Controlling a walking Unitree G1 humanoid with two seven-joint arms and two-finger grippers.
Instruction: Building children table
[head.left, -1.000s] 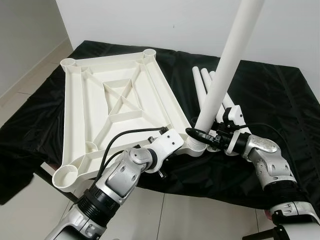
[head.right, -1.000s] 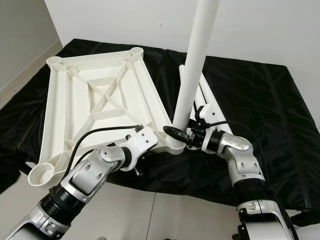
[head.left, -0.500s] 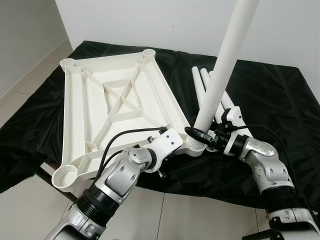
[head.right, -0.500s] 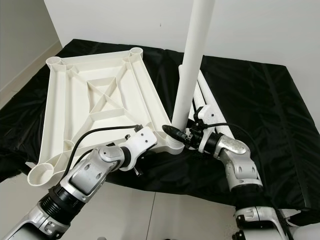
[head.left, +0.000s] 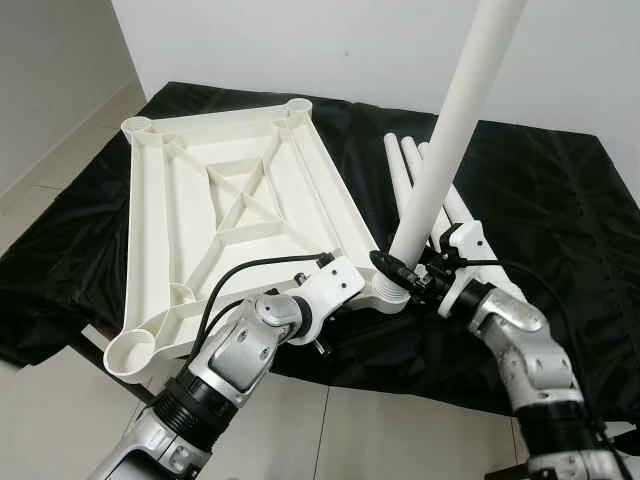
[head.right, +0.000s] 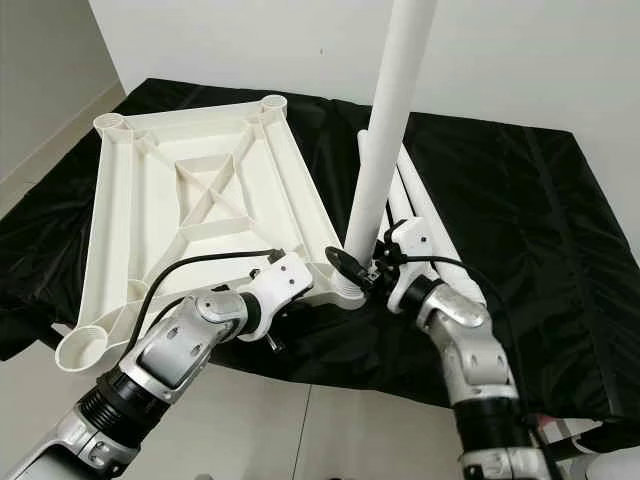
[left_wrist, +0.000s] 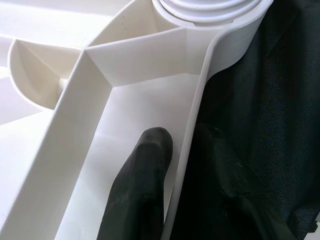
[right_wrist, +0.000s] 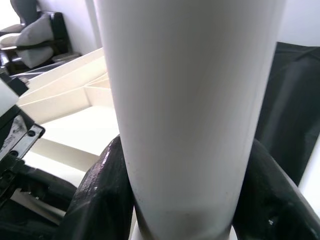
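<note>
A white plastic tabletop (head.left: 230, 210) lies upside down on a black cloth, ribs facing up. A long white leg (head.left: 450, 130) stands slightly tilted in the near right corner socket (head.left: 385, 293). My right gripper (head.left: 400, 270) is shut on the leg's base just above the socket; its black fingers (right_wrist: 102, 195) wrap both sides of the leg (right_wrist: 190, 100). My left gripper (left_wrist: 180, 195) is shut on the tabletop's rim (left_wrist: 200, 125) beside that corner, one finger (left_wrist: 142, 190) inside the rim and one outside against the cloth.
Spare white legs (head.left: 400, 165) lie side by side on the black cloth (head.left: 540, 190) behind the right gripper. The cloth-covered surface ends close to me, with tiled floor (head.left: 350, 430) below. A white wall stands behind.
My right forearm has swung in closer to the table and the wrist has turned around the leg. The leg's tilt has barely shifted. The left gripper and tabletop have stayed put.
</note>
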